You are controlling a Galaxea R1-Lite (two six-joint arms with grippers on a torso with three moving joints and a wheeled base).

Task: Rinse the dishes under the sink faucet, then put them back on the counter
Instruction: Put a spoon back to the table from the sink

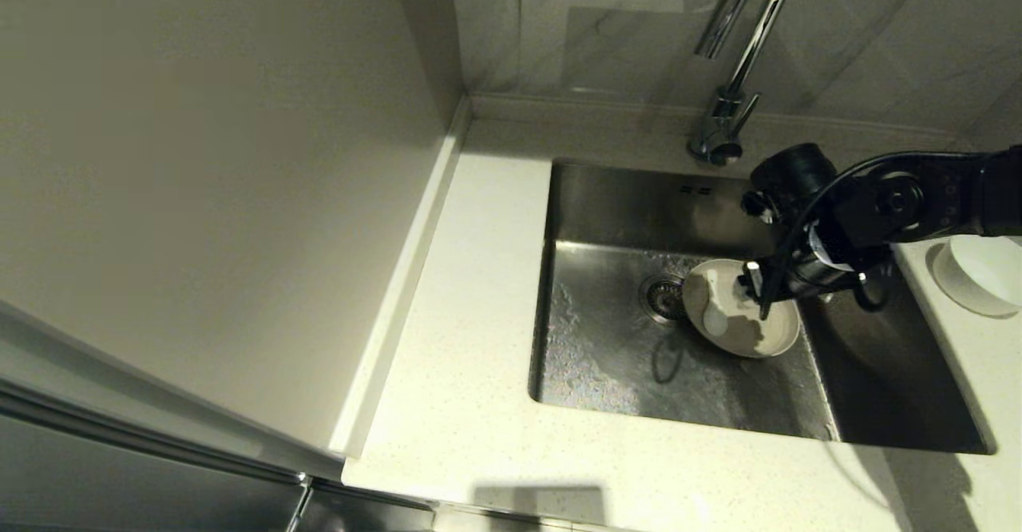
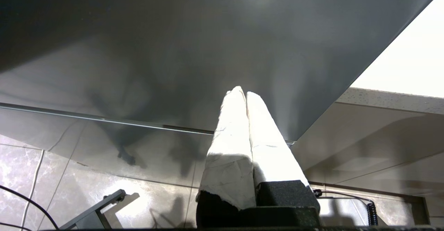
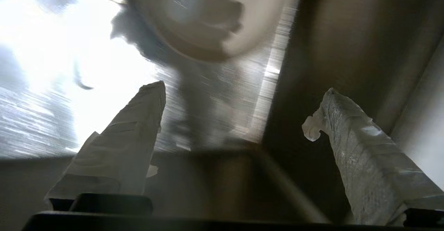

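- The sink [image 1: 607,196] is shiny grey metal — its floor looks brushed, with wet, bumpy patches.
- The faucet [image 1: 738,53] is smooth, mirror-bright metal.
- The counter [image 1: 471,340] is pale stone with tiny specks, smooth and a bit dull.
- The plate [image 1: 766,336] and the bowl [image 1: 986,276] look smooth and glossy, like pottery.
- The right gripper [image 3: 239,113] has fingers [image 3: 138,127] wrapped in white, wrinkly tape.
- The left gripper [image 2: 245,94] wears the same rough white wrap — its base is black and matt.
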